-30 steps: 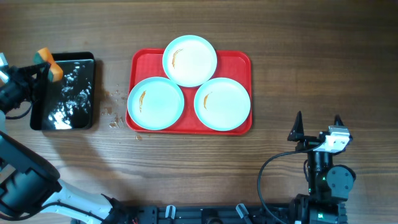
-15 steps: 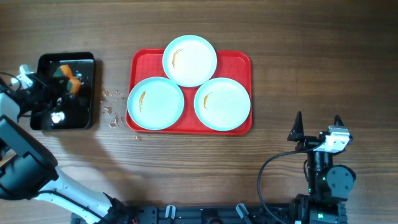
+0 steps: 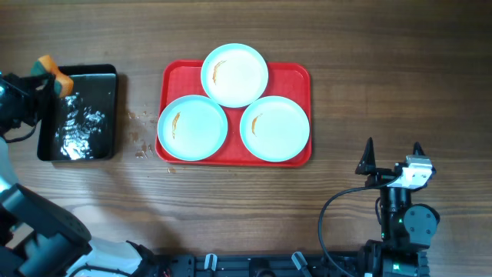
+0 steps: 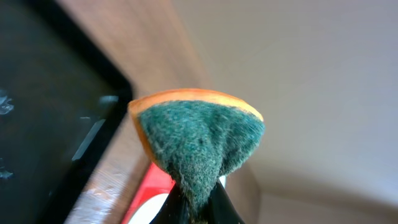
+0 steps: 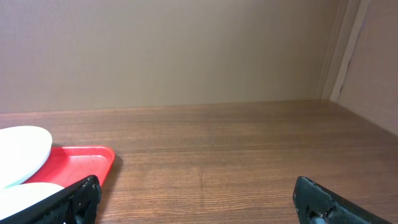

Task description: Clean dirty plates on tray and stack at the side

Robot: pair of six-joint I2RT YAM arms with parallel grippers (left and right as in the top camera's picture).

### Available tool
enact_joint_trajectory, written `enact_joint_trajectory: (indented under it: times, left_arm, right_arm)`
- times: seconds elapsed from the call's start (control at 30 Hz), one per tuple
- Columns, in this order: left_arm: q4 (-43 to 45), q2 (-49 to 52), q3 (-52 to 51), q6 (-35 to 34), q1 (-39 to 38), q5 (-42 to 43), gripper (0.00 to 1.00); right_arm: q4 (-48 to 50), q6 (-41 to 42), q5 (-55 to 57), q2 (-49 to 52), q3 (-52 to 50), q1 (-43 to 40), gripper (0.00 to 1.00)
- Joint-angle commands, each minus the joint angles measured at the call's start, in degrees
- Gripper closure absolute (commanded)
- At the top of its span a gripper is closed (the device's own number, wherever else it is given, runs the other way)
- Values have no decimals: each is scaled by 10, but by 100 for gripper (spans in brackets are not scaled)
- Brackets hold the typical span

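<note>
Left hand (image 4: 196, 209), pinching a sponge (image 4: 199, 137), is mostly cropped.

Black arms (image 3: 406, 219), pointed black fingers (image 3: 368, 156), looping cable (image 3: 326, 213)

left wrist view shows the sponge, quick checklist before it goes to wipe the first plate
1. Sponge gripped: ok, pinched in the left gripper.
2. Sponge wet enough: cannot tell.
3. Plates in place: ok, all three sit on the red tray, each with an orange-brown smear.
4. Route across: ok, only small brown specks lie on the table between the black tray and the red tray.
5. Right gripper out of the way: ok, open, well off the red tray.
</note>
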Motion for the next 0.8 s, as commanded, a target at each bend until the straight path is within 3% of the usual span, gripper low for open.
enact_joint_trajectory:
  times: [0.0,0.13,0.2,0.27,0.33,0.4,0.43,0.53,0.77]
  left_arm:
    - [2,55,-10,-5,-16,-101,96]
    - [24,118,-23,2,-31,-90,96]
    - [41,135,-23,3,-31,-30,96]
    - [71,136,-23,2,-28,62,96]
    - [132,129,-23,-5,-22,207,96]
    - [233,120,-18,-71,-15,337,96]
    - [268,113,-14,-116,-11,357,96]
    - [336,84,-13,-205,-4,360,96]
    - [332,57,-14,-205,-3,311,96]
  right_arm:
    - [1,-10,8,-2,-1,-3,0]
    - [1,-10,8,-2,-1,-3,0]
    - [1,-10,8,-2,-1,-3,0]
    - [1,-10,8,-2,-1,-3,0]
    - [1,-10,8,-2,-1,-3,0]
    - [1,-10,8,-2,-1,-3,0]
    - [1,-10,8,-2,-1,-3,0]
    - [1,-10,8,-2,-1,-3,0]
    - [1,-10,8,-2,-1,-3,0]
